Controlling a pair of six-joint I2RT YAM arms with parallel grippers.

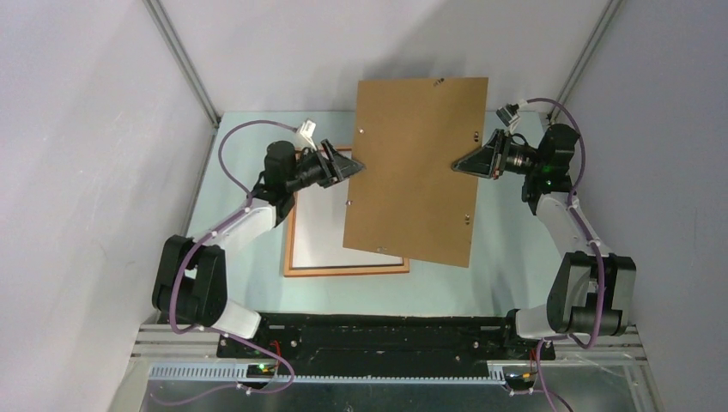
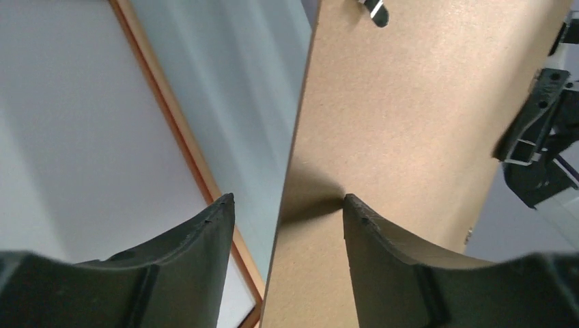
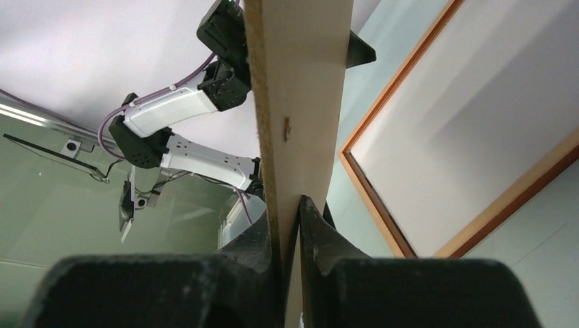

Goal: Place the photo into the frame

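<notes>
Nearest the arm bases, the frame [image 1: 343, 269] lay flat on the table [image 1: 506, 257], with a white sheet inside it, probably the photo [image 1: 318, 245] face down. Above it the backing board [image 1: 416, 167] hung tilted. The right gripper [image 1: 459, 165] pinched one edge; the left gripper [image 1: 350, 165], reaching in level, straddled the opposite edge with its jaws apart. Closing the back seemed to be the step in hand, and the next move called for lowering the board squarely onto the frame.

brown backing board [image 1: 416, 167] (w/ metal clips [image 2: 374, 10]) tilted, up off tbl [image 1: 506, 257].
</notes>
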